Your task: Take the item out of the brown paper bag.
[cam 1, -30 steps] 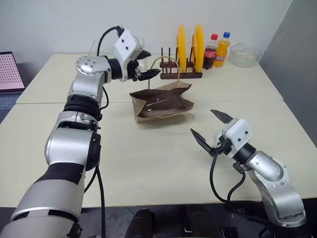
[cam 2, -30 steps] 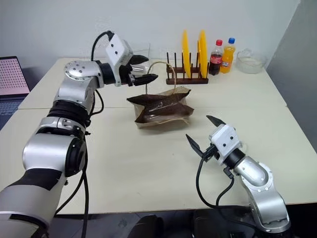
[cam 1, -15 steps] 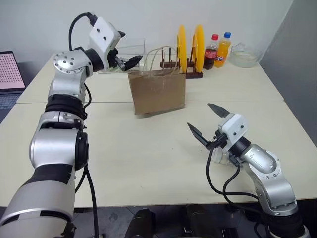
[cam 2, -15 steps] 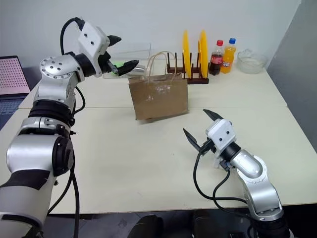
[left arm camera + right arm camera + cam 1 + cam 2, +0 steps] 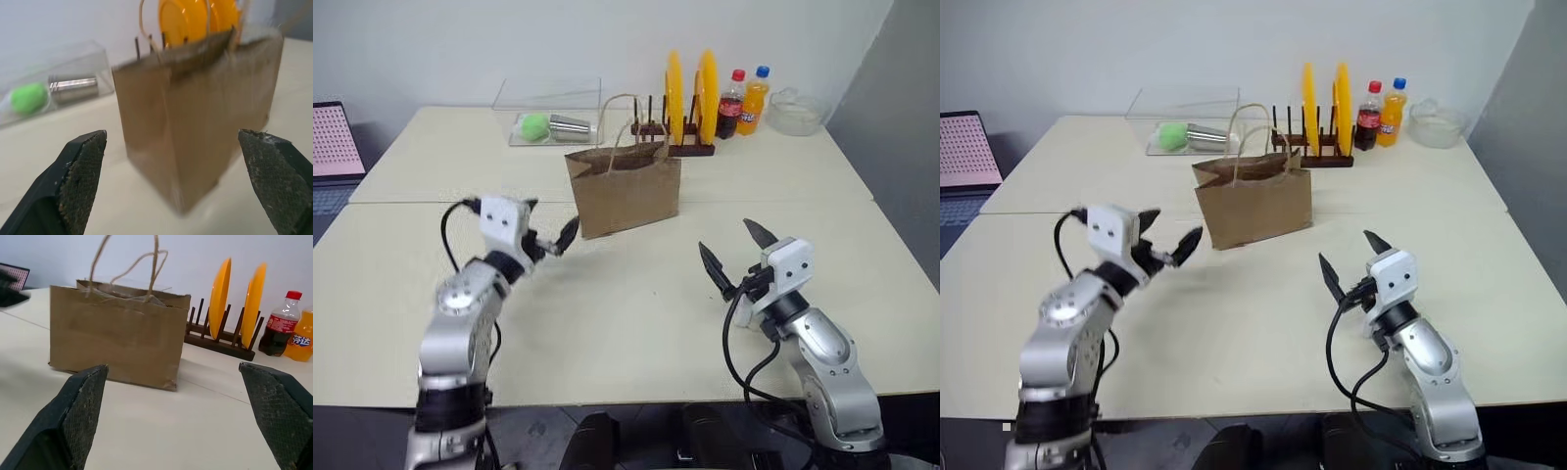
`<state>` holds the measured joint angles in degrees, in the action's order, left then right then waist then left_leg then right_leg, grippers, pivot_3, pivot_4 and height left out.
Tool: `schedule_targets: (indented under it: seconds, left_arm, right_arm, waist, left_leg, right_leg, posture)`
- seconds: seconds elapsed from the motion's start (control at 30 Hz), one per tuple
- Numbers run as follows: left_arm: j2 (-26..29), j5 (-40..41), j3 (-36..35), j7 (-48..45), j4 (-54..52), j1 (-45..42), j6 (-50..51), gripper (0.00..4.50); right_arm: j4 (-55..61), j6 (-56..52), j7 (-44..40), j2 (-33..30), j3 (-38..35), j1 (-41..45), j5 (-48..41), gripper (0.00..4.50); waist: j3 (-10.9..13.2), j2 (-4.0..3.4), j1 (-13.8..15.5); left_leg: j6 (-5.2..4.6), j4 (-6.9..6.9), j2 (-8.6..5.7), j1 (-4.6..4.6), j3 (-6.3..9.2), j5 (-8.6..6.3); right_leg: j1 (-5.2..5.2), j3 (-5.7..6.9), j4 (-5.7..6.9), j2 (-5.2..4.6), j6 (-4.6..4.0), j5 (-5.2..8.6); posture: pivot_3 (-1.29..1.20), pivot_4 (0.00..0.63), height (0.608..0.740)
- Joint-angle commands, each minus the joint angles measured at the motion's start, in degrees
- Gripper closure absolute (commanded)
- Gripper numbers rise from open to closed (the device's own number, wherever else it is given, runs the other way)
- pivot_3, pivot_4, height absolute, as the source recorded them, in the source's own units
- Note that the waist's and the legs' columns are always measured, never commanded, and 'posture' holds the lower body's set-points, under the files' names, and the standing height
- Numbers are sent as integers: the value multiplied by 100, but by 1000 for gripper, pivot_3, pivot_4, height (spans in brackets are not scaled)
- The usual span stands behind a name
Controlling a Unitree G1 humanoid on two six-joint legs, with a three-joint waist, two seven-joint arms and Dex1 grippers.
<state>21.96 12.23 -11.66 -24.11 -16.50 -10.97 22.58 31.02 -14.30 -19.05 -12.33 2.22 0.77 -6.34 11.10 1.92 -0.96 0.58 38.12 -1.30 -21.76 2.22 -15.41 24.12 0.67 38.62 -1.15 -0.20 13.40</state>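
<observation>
At the far left edge, about nine o'clock, a laptop (image 5: pixel 333 142) shows a pink screen. On the cream table (image 5: pixel 626 323), the left gripper (image 5: pixel 551 238) hovers low at roughly eight o'clock from the brown paper bag (image 5: pixel 626 191), its black fingers spread wide and released, holding nothing, pointing toward the bag's near corner without touching it. Behind it, at about eleven o'clock on the table, a clear plastic box (image 5: pixel 548 110) holds a green ball (image 5: pixel 535 125) and a metal cylinder (image 5: pixel 572 123) lying side by side. The brown paper bag stands upright near the table's middle, its mouth up and its two loop handles (image 5: pixel 129 269) rising above the rim. Directly behind the bag, at twelve o'clock, a wooden plate rack (image 5: pixel 674 147) carries two yellow plates (image 5: pixel 690 83) on edge. Beside the rack stand a cola bottle (image 5: pixel 730 102) and an orange drink bottle (image 5: pixel 754 98), then a glass bowl (image 5: pixel 795 110) at one o'clock. At four o'clock from the bag, the right gripper (image 5: pixel 734 257) hovers over the table, fingers wide apart and empty.
</observation>
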Motion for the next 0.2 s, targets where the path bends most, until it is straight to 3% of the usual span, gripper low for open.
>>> schedule_targets:
  seconds: [0.03,0.2]
  left_arm:
    - [-112,-120,1,300,-460,209,-234,19]
    - [-294,-160,201,358,-475,465,-516,19]
  right_arm:
    - [216,108,56,20,-67,-8,-105,0]
    - [105,160,77,2,-84,79,-97,0]
  waist:
    - [0,0,41]
    - [-2,1,80]
  left_leg:
    - [0,0,0,1,0,0]
    - [-1,1,-2,0,-4,0]
  right_leg:
    - [-2,1,0,0,0,0]
    - [-5,0,-6,1,2,2]
  posture:
    - [0,150,740]
    - [0,150,740]
